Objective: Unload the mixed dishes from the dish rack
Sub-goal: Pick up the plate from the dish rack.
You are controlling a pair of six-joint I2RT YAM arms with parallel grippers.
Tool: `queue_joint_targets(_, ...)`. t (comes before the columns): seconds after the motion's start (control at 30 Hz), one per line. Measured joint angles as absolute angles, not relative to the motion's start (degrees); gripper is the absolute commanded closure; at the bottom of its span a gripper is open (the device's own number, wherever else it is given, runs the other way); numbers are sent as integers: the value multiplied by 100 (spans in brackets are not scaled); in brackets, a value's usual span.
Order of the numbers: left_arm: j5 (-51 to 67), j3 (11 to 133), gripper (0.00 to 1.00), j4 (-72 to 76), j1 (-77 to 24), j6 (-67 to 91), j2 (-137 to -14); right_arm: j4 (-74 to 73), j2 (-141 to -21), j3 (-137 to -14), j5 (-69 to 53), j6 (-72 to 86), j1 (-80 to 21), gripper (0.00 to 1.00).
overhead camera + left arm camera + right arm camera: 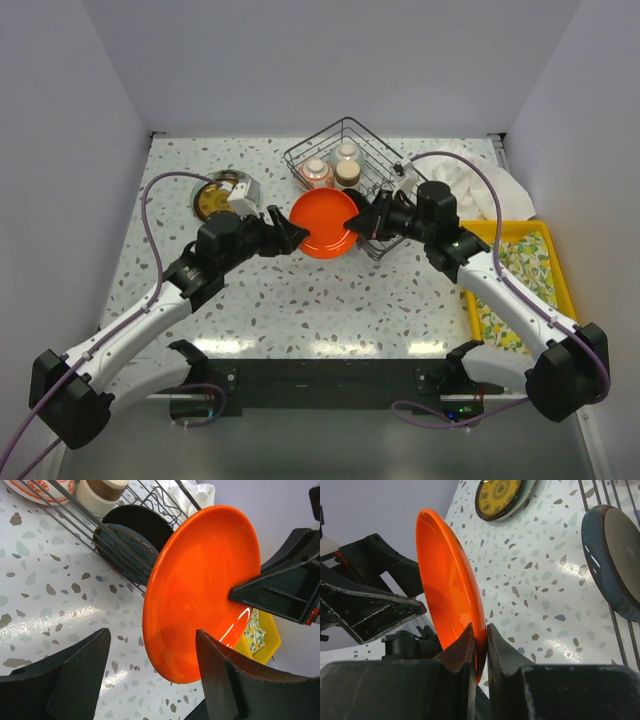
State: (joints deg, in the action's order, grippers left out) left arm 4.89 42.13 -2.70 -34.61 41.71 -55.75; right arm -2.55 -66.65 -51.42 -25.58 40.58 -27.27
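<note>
An orange-red plate (325,222) hangs on edge above the table, just in front of the dark wire dish rack (345,130). My right gripper (362,224) is shut on its right rim; the pinch shows in the right wrist view (481,632). My left gripper (290,236) is open at the plate's left rim, which lies between the spread fingers (150,645) with no visible contact. The rack holds a teal plate (120,550), a black plate (140,522), a red-patterned bowl (315,173) and two cups (347,160).
A dark-rimmed plate with a yellow floral centre (222,193) lies flat at the back left. A yellow tray (520,280) with a patterned cloth lies at the right. A white cloth (490,185) is bunched behind it, beside the rack.
</note>
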Motion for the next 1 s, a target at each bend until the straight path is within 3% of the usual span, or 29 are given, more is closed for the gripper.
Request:
queue_joint_targets(0.4,314,3763,81,447,-3618,4807,-5618,-14,-6510,-4834,-2650,4401,-2727,100)
queue_joint_targets(0.47,325,3664,96,602,-3618,4928,-5610,-1,-6510,-4788,-2630,4416,-2724,100)
queue_joint_targets(0.53,351,3555,100,792,-3616,5116,-5566,21,-6510,-4733,-2613,4436,-2694,97)
queue_joint_targets(0.73,318,3385,100,1033,-3614,5382,-5483,60,-6510,-4711,-2596,4451,-2698,59)
queue_joint_targets(0.8,255,3382,100,998,-3614,5380,-5483,32,-6506,-4711,-2569,4392,-2700,51)
queue_joint_targets(0.83,196,3376,100,963,-3614,5380,-5485,1,-6495,-4711,-2526,4340,-2700,41)
queue_joint_targets(0.93,16,3326,100,902,-3590,5382,-5485,-215,-6438,-4718,-2451,4101,-2707,22)
queue_joint_targets(1.0,-25,3295,100,847,-3500,5387,-5485,-401,-6375,-4731,-2366,3922,-2707,15)
